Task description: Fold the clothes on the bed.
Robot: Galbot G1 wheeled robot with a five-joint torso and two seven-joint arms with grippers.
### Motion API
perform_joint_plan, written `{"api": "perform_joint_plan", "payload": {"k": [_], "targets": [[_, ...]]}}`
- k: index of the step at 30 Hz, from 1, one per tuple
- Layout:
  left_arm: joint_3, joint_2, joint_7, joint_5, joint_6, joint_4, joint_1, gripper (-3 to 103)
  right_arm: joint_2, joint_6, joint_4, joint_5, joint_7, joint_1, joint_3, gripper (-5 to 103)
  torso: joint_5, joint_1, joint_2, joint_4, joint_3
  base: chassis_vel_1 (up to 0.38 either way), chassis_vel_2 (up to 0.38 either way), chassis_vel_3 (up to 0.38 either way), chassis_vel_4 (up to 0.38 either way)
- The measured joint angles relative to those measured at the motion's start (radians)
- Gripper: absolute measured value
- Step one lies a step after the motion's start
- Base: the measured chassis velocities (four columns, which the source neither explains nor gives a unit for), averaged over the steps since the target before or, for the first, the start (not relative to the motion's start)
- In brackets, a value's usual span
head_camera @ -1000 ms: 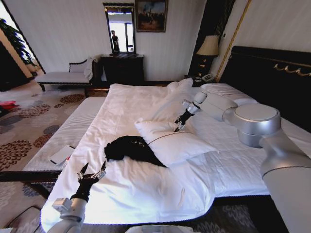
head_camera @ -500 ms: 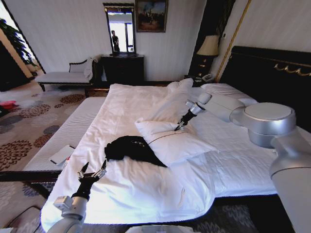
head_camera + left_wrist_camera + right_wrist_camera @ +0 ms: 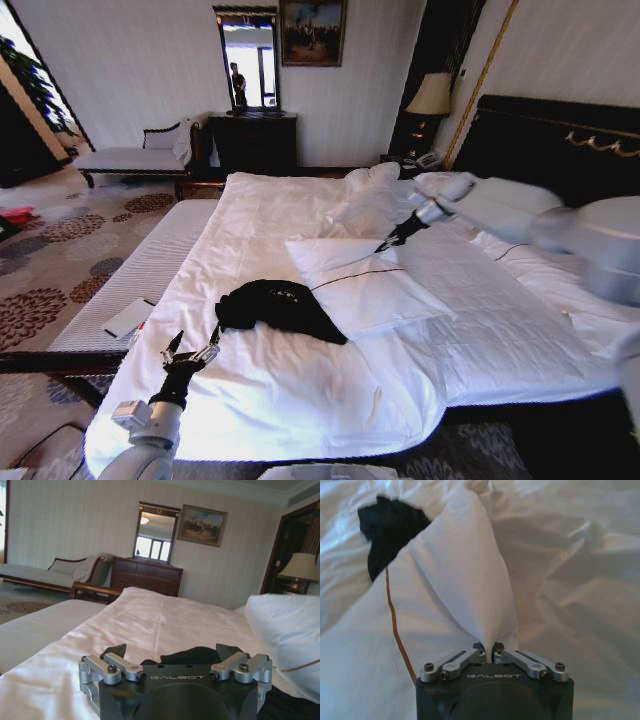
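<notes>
**Room background, non-task items**

Dark wood dresser (image 3: 252, 141) on far wall, mirror (image 3: 247, 58) above it, framed painting (image 3: 311, 31) just beside the mirror. Bench (image 3: 135, 157) with white cushion near the dresser. Lamp (image 3: 430, 95) with pale shade next to the headboard, phone (image 3: 427, 160) below it. Patterned carpet (image 3: 60, 270) with dark floral blotches. Notepad (image 3: 127, 318) lying on the white striped pad beside the bed.
</notes>
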Motion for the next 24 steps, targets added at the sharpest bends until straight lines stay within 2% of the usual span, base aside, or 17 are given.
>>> {"api": "perform_joint_plan", "payload": {"k": [2,4,5,9,10,12,15,16,20,21,22,24], "targets": [[0.005,0.009,-0.003,0.000,0.007,-0.004,-0.010,100,0.077,-0.010,0.080,0.041,0.035,0.055,-0.033,2,0.0011,0.000,0.000,0.0004,0.000,0.000,0.000,0.000,0.000],[0.014,0.016,-0.009,0.002,0.014,-0.005,-0.020,100,0.148,-0.014,0.145,0.068,0.061,0.114,-0.076,2,0.0002,0.000,0.000,0.0008,0.000,0.000,0.000,0.000,0.000],[0.014,0.016,-0.009,0.002,0.014,-0.005,-0.020,100,0.148,-0.014,0.145,0.068,0.061,0.114,-0.076,2,0.0002,0.000,0.000,0.0008,0.000,0.000,0.000,0.000,0.000],[0.034,0.027,-0.021,0.008,0.032,-0.014,-0.046,100,0.298,-0.016,0.247,0.093,0.108,0.243,-0.155,2,-0.0001,0.000,0.000,0.0006,0.000,0.000,0.000,0.000,0.000],[0.034,0.027,-0.021,0.008,0.032,-0.014,-0.046,100,0.298,-0.016,0.247,0.093,0.108,0.243,-0.155,2,-0.0001,0.000,0.000,0.0006,0.000,0.000,0.000,0.000,0.000],[0.040,0.032,-0.027,0.008,0.039,-0.017,-0.056,100,0.375,-0.017,0.285,0.103,0.131,0.323,-0.206,2,0.0012,0.000,0.000,0.0006,0.000,0.000,0.000,0.000,0.000],[0.046,0.041,-0.030,0.010,0.045,-0.022,-0.066,100,0.483,-0.018,0.319,0.081,0.140,0.442,-0.275,2,0.0002,0.000,0.000,0.0001,0.000,0.000,0.000,0.000,0.000],[0.046,0.041,-0.030,0.010,0.045,-0.022,-0.066,100,0.483,-0.018,0.319,0.081,0.140,0.442,-0.275,2,0.0002,0.000,0.000,0.0001,0.000,0.000,0.000,0.000,0.000],[0.046,0.049,-0.032,0.014,0.047,-0.030,-0.067,100,0.630,-0.030,0.367,0.051,0.159,0.559,-0.336,2,-0.0002,0.000,0.000,0.0009,0.000,0.000,0.000,0.000,0.000],[0.043,0.051,-0.033,0.014,0.047,-0.033,-0.064,100,0.672,-0.035,0.384,0.041,0.163,0.581,-0.345,2,0.0004,0.000,0.000,0.0006,0.000,0.000,0.000,0.000,0.000],[0.043,0.051,-0.033,0.014,0.047,-0.033,-0.064,100,0.672,-0.035,0.384,0.041,0.163,0.581,-0.345,2,0.0004,0.000,0.000,0.0006,0.000,0.000,0.000,0.000,0.000],[0.039,0.053,-0.033,0.013,0.047,-0.038,-0.059,100,0.755,-0.041,0.404,0.013,0.166,0.608,-0.349,2,0.0008,0.000,0.000,0.0008,0.000,0.000,0.000,0.000,0.000]]}}
